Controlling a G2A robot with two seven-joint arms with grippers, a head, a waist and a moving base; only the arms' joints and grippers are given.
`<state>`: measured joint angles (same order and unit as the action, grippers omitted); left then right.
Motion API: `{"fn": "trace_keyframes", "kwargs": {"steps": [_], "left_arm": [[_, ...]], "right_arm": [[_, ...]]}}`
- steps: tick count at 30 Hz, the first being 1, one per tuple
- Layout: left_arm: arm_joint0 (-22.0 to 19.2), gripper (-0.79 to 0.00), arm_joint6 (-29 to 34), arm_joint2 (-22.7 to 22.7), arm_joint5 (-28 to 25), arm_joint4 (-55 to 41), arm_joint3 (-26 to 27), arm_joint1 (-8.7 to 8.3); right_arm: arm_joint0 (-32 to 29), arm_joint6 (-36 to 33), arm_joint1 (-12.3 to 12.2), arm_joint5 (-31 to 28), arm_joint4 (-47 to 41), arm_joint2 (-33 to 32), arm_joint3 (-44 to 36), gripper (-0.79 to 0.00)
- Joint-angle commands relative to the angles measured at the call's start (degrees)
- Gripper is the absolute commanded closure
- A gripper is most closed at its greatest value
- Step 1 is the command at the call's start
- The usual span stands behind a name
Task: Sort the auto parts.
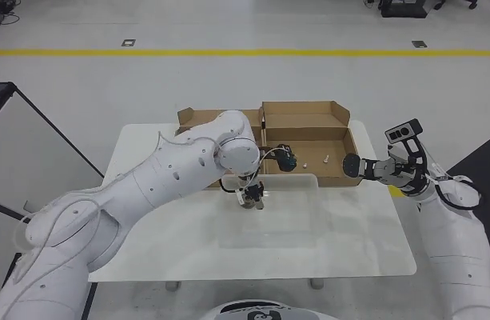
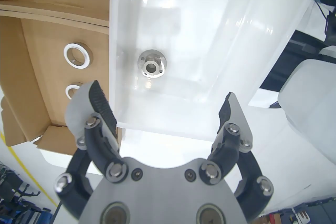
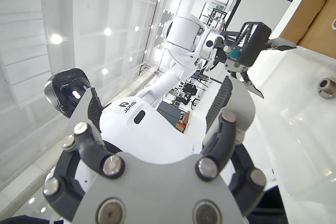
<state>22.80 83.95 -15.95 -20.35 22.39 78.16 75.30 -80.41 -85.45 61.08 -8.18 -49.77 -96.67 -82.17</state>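
You have: clear tray [image 2: 236, 25], one metal hub [image 2: 151, 66] inside; cardboard box [image 2: 34, 57] at its 12 o'clock, two white rings [image 2: 77, 55]. Left gripper [image 2: 160, 91] and right gripper [image 3: 160, 88] gape wide, empty.

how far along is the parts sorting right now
Looks partly done: a white ring and a second ring lie in the cardboard box.
In hand: nothing. The left tool is open above the clear tray, and the right tool is open and empty, off to the side.
Left: one metal flanged part sits in the tray, probably the next pick.
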Motion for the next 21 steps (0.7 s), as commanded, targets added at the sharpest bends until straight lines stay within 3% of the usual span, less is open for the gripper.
{"fn": "trace_keyframes", "kwargs": {"steps": [1, 7, 11, 13, 21], "left_arm": [[-1.5, -0.785, 0.1, 2.5, 0.1, -0.9, -0.3, 0.17], [-3.5, -0.785, -1.0, 6.2, -1.0, -3.7, -1.4, 0.77], [-2.6, -0.785, -1.6, 6.2, -1.6, -2.5, -0.6, 1.23], [-1.8, -0.674, -1.6, 6.2, -1.6, -1.5, -0.6, 1.44], [1.5, -0.489, -4.0, 6.2, -4.0, 4.0, -2.7, 2.07]], "right_arm": [[0.0, 0.0, 0.0, 0.0, 0.0, 0.0, 0.0, -0.785], [0.0, 0.0, 0.0, 0.0, 0.0, 0.0, 0.0, -0.785], [0.0, 0.0, 0.0, 0.0, 0.0, 0.0, 0.0, -0.785], [0.0, 0.0, 0.0, 0.0, 0.0, 0.0, 0.0, -0.785], [0.0, 0.0, 0.0, 0.0, 0.0, 0.0, 0.0, -0.785]]}}
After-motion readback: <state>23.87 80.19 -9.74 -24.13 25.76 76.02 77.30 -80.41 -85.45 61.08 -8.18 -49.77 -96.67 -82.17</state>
